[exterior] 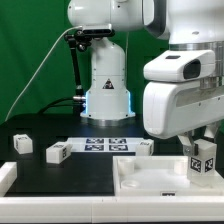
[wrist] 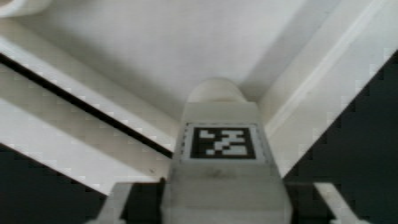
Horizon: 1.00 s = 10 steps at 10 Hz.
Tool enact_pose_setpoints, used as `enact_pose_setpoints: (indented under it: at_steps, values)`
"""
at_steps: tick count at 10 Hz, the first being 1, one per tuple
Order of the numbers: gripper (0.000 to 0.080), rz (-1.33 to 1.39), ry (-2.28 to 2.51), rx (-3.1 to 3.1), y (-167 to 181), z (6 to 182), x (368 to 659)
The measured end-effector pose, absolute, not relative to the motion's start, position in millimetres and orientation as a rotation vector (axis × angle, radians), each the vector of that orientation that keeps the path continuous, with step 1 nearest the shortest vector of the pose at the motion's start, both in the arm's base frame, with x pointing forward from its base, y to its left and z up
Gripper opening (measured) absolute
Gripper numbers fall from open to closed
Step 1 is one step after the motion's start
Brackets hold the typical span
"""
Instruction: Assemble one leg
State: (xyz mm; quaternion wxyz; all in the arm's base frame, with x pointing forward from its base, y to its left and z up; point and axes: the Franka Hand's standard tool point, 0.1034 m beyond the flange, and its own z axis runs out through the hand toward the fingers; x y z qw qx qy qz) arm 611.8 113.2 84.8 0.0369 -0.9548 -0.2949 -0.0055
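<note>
My gripper (exterior: 202,150) is at the exterior view's right, shut on the leg (exterior: 204,160), a small white block with a black-and-white tag. It holds the leg upright over the right end of the large white tabletop piece (exterior: 150,182). I cannot tell whether the leg's lower end touches the tabletop piece. In the wrist view the leg (wrist: 221,130) fills the space between the fingers (wrist: 125,198) of the gripper (wrist: 222,200), tag facing the camera. Its rounded far end points at the tabletop piece (wrist: 160,60).
The marker board (exterior: 108,145) lies mid-table. More loose white leg blocks lie at the left (exterior: 58,152), far left (exterior: 22,144) and just right of the board (exterior: 145,146). A white part (exterior: 5,178) sits at the left edge. The robot base (exterior: 106,90) stands behind.
</note>
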Motion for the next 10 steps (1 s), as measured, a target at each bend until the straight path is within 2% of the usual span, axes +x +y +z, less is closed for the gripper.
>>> enact_pose_setpoints:
  at_steps: [2,4,10]
  values:
    - [0.0294,-0.018,-0.905,-2.931,113.3,84.8,611.9]
    - [0.0294,-0.062,-0.359,-3.021,116.8,84.0,608.7]
    - [0.0294,-0.087,0.588,-2.958,114.8,83.3,609.4]
